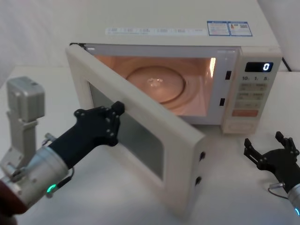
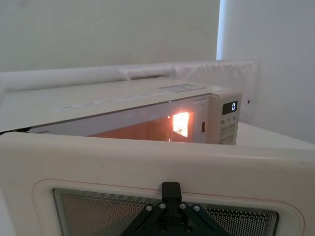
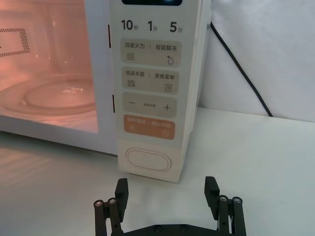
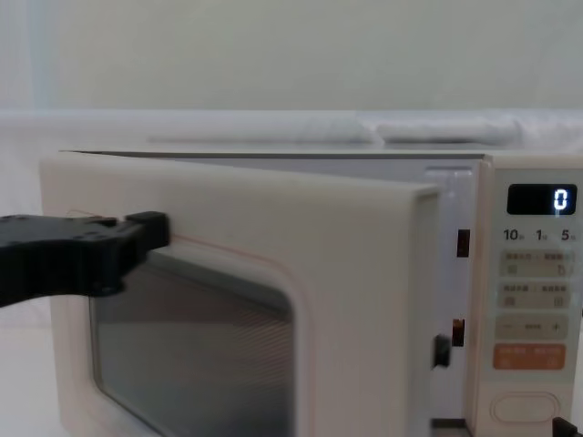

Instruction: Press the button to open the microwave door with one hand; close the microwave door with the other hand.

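The microwave door [image 1: 140,101] stands roughly half open, and the cavity behind it is lit orange. My left gripper [image 1: 118,109] is shut, its tip against the door's outer face at the upper edge of the dark window [image 4: 191,346]. The left wrist view shows that gripper [image 2: 171,189] touching the door [image 2: 147,160] just below the top frame. The wide cream button [image 3: 147,160] sits at the bottom of the control panel [image 1: 252,93], below the orange key. My right gripper [image 3: 167,192] hangs open just in front of and below the button, not touching it.
The microwave stands on a white table [image 1: 234,187], with free surface in front of the panel around the right gripper [image 1: 266,144]. A black power cable [image 3: 241,69] runs down the wall to the right of the microwave. The display [image 1: 259,66] reads 0.
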`<control>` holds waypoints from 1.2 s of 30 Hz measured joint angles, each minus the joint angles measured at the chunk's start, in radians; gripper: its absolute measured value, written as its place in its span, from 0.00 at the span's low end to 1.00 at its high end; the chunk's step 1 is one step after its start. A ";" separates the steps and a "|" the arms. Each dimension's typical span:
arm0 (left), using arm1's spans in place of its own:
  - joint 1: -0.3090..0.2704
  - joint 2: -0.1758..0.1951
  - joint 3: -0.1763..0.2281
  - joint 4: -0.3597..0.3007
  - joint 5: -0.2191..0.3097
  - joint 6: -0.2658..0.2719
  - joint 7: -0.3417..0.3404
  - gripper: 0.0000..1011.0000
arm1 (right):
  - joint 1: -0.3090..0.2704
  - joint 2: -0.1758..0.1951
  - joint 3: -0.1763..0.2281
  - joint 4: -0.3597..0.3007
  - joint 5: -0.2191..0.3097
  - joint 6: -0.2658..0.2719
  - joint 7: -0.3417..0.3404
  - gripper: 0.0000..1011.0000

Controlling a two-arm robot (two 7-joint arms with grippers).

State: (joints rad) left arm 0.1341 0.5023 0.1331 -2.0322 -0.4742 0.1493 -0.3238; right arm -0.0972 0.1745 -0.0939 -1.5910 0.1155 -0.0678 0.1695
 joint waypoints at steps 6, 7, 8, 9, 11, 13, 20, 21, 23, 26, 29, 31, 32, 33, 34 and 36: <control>-0.056 -0.030 0.050 0.030 0.023 0.005 0.041 0.00 | 0.000 0.000 0.000 0.000 0.000 0.000 0.000 0.99; -0.070 -0.040 0.061 0.039 0.032 0.005 0.054 0.00 | 0.000 0.000 0.000 0.000 0.000 0.000 0.000 0.99; -0.077 -0.045 0.066 0.042 0.037 0.005 0.061 0.00 | 0.000 0.000 0.000 0.000 0.000 0.000 0.000 0.99; -0.084 -0.051 0.071 0.046 0.044 0.006 0.069 0.00 | 0.000 0.000 0.000 0.000 0.000 0.000 0.000 0.99; -0.103 -0.066 0.084 0.058 0.063 0.005 0.084 0.00 | 0.000 0.000 0.000 0.000 0.000 0.000 0.000 0.99; -0.119 -0.079 0.096 0.070 0.075 0.007 0.091 0.00 | 0.000 0.000 0.000 0.000 0.000 0.000 0.000 0.99; -0.169 -0.107 0.129 0.112 0.104 0.021 0.091 0.00 | 0.000 0.000 0.000 0.000 0.000 0.000 0.000 0.99; -0.175 -0.109 0.134 0.117 0.108 0.022 0.091 0.00 | 0.000 0.000 0.000 0.000 0.000 0.000 0.000 0.99; -0.190 -0.117 0.145 0.133 0.124 0.024 0.092 0.00 | 0.000 0.000 0.000 0.000 0.000 0.000 0.000 0.99; -0.210 -0.130 0.159 0.154 0.145 0.025 0.093 0.00 | 0.000 0.000 0.000 0.000 0.000 0.000 0.000 0.99; -0.225 -0.142 0.167 0.170 0.160 0.025 0.096 0.00 | 0.000 0.000 0.000 0.000 0.000 0.000 0.000 0.99; -0.238 -0.153 0.175 0.183 0.176 0.025 0.100 0.00 | 0.000 0.000 0.000 0.000 0.000 0.000 0.000 0.99; -0.247 -0.161 0.178 0.193 0.187 0.024 0.102 0.00 | 0.000 0.000 0.000 0.000 0.000 0.000 0.000 0.99; -0.251 -0.165 0.180 0.198 0.191 0.024 0.103 0.00 | 0.000 0.000 0.000 0.000 0.000 0.000 0.000 0.99; -0.255 -0.168 0.181 0.201 0.195 0.024 0.104 0.00 | 0.000 0.000 0.000 0.000 0.000 0.000 0.000 0.99; -0.261 -0.175 0.183 0.209 0.204 0.023 0.104 0.00 | 0.000 0.000 0.000 0.000 0.000 0.000 0.000 0.99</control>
State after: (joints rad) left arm -0.1273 0.3270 0.3166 -1.8237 -0.2706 0.1719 -0.2198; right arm -0.0972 0.1745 -0.0938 -1.5910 0.1155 -0.0678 0.1695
